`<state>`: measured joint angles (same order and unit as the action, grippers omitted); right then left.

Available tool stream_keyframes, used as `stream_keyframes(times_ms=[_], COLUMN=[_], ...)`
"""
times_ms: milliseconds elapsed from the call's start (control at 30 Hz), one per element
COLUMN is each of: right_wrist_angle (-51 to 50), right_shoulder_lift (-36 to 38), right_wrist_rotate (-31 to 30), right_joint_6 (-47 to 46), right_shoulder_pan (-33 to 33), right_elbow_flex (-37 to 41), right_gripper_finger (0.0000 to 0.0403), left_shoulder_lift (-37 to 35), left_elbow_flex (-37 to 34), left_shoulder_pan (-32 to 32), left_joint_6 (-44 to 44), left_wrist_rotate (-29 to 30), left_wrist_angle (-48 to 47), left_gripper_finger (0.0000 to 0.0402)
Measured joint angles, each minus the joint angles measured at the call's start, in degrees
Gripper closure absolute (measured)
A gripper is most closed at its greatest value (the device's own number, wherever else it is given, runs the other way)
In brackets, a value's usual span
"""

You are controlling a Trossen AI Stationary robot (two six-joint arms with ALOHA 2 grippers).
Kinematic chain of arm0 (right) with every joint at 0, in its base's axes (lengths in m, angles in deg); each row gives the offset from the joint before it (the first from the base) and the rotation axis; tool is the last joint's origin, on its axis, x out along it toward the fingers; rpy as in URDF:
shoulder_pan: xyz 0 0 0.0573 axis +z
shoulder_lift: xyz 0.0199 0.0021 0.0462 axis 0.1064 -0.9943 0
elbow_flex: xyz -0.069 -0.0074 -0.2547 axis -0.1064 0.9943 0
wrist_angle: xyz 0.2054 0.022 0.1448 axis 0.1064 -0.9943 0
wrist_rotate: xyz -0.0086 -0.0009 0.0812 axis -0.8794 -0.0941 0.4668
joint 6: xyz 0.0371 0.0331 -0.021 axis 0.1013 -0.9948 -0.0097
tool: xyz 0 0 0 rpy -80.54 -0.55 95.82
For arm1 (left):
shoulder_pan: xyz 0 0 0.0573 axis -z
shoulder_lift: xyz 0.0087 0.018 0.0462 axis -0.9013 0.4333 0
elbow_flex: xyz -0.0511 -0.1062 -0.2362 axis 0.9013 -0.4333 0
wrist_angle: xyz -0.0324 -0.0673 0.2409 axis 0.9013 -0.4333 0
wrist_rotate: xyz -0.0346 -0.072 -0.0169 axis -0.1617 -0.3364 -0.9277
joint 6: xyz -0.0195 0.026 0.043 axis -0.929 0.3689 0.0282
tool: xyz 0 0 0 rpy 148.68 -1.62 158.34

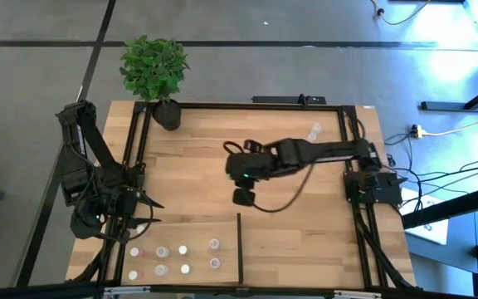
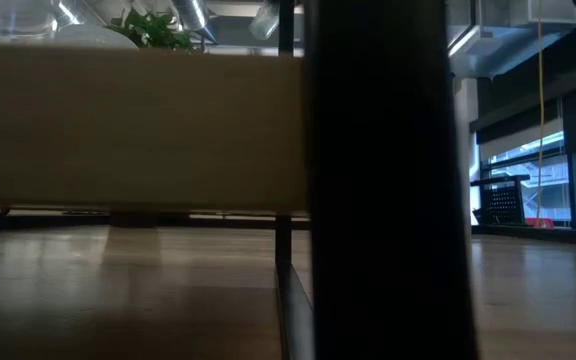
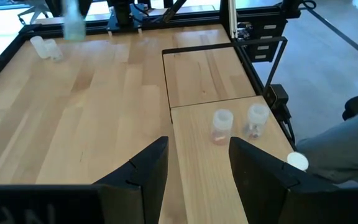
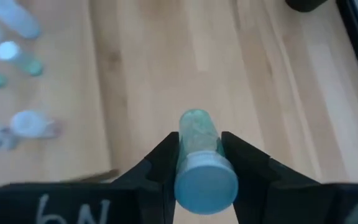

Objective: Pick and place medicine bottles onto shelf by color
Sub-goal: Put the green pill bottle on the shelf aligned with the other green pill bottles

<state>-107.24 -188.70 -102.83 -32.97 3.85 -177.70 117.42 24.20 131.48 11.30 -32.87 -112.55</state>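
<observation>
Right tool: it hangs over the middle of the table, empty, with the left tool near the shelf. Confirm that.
Not empty: the right wrist view shows the right tool shut on a green bottle. The rest holds: it hangs mid-table, and the left tool is near the shelf.

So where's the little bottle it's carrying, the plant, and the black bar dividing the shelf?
Carried bottle (image 4: 199,155), right wrist view, clear body between the right fingers.
Plant (image 1: 153,65), high view, middle of the leaves.
Divider bar (image 1: 240,247), high view, midway along the bar.

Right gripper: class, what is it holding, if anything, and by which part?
The right gripper holds a green-filled medicine bottle, its fingers clamping the sides just below the cap.
</observation>
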Motion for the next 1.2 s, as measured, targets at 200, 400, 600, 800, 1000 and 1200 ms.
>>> stream_keyframes(times_ms=[200, 400, 600, 800, 1000, 1200], right_wrist_angle=[-0.03, -0.18, 0.16, 0.31, 1.49, 1.84], right_shoulder_lift=[-5.67, -9.57, -12.42, -14.43, -15.14, -15.23], right_wrist_rotate=[4.02, 4.55, 4.48, 5.14, 7.54, 8.76], right_joint_6=[3.42, 3.23, 3.15, 7.38, 8.0, 10.66], right_shoulder_pan=[-5.51, -9.13, -10.85, -11.38, -12.11, -12.11], right_elbow_flex=[-3.03, -3.21, -3.23, -3.21, -2.79, -2.0], right_gripper_finger=[0.0288, 0.0287, 0.0286, 0.0286, 0.0286, 0.0286], left_shoulder_lift=[0.0, -0.01, -0.02, -0.04, -0.04, -0.04], left_elbow_flex=[0.0, 0.0, 0.0, 0.01, 0.0, 0.0], left_shoulder_pan=[-0.02, -0.01, -0.02, -0.02, -1.13, -4.19], left_joint_6=[-0.16, -1.43, -1.45, -1.36, -1.18, -1.14], left_wrist_rotate=[0.02, 0.02, 0.02, 6.85, 11.11, 13.41], left_wrist_angle=[0.0, -0.02, -0.02, -0.7, -2.82, -3.08], left_gripper_finger=[0.0239, 0.0239, 0.0239, 0.0239, 0.0239, 0.0239])
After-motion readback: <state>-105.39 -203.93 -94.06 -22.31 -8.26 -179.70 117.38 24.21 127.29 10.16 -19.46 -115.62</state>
